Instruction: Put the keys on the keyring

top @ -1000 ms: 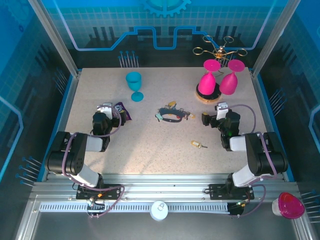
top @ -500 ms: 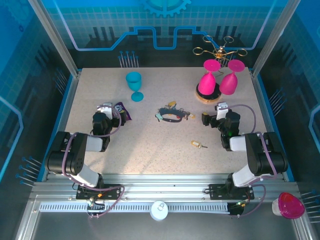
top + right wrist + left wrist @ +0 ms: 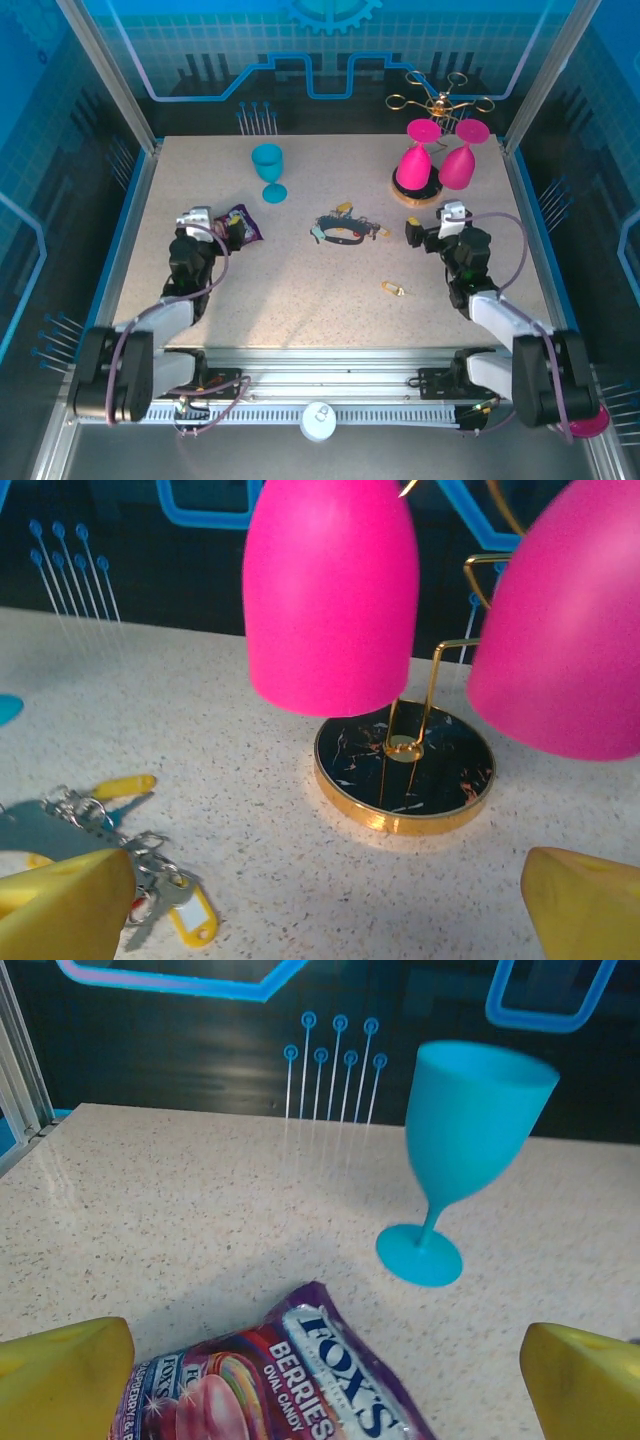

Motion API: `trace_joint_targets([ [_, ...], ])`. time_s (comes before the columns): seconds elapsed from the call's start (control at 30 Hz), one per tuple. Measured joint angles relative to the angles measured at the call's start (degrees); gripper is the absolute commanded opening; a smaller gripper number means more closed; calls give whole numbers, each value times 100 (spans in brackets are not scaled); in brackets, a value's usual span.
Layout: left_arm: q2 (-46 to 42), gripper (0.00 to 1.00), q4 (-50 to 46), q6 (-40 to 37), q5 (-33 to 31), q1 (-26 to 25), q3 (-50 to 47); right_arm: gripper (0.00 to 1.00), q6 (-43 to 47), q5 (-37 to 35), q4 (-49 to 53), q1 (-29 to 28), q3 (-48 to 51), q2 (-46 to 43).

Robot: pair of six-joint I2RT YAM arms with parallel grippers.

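The keyring (image 3: pixel 343 231) lies mid-table as a cluster of silver ring, dark strap and several keys. In the right wrist view its keys (image 3: pixel 110 815) lie at the lower left, one with a yellow head (image 3: pixel 122 785). One loose brass key (image 3: pixel 397 290) lies nearer the front, to the right. My right gripper (image 3: pixel 432 223) stands open just right of the cluster, yellow pads (image 3: pixel 60 905) wide apart with nothing between them. My left gripper (image 3: pixel 212 222) is open over a purple candy wrapper (image 3: pixel 290 1375), far left of the keyring.
A teal goblet (image 3: pixel 470 1130) stands upright beyond the wrapper. Two pink glasses (image 3: pixel 330 590) hang upside down on a gold wire rack with a round black base (image 3: pixel 405 770), close ahead of my right gripper. Another pink cup (image 3: pixel 577 410) sits off the table at front right.
Both arms have stretched out from their folded pose and the grippers have risen. Both stay open. Keyring and loose key have not moved.
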State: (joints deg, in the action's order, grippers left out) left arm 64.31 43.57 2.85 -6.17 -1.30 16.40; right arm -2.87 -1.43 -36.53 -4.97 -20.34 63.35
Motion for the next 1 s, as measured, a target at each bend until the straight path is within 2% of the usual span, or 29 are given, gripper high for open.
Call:
trace_joint_targets([
  [0.13,-754,99,-1073,424,162,0,339,99,-973,-273,1456,17,-435,-575],
  [0.27,-1045,98,-1843,1084,503,-55,461,91,-1808,-201,3167,52,-1121,-710],
  [0.33,-997,97,-2280,1401,592,-306,577,89,-2124,83,3869,52,-1355,-737],
  [0.4,-846,96,-2629,1626,597,-789,750,86,-2337,367,4406,26,-1427,-767],
  [0.47,-555,93,-2964,1829,544,-1375,1034,82,-2507,525,4885,-70,-1427,-780],
  [0.53,-87,91,-3307,2048,494,-1928,1484,82,-2653,601,5298,-254,-1427,-778],
  [0.63,772,87,-3836,2369,382,-2463,2371,81,-2745,616,5654,-535,-1427,-767],
  [0.8,2387,80,-4747,2675,151,-2903,4207,81,-2852,546,5906,-761,-1427,-664],
  [0.87,3045,74,-5147,2719,70,-2970,4996,81,-2874,496,5991,-798,-1429,-634],
  [1.0,4168,70,-5998,2695,-118,-3005,6352,81,-2909,415,6161,-826,-1528,-643],
])
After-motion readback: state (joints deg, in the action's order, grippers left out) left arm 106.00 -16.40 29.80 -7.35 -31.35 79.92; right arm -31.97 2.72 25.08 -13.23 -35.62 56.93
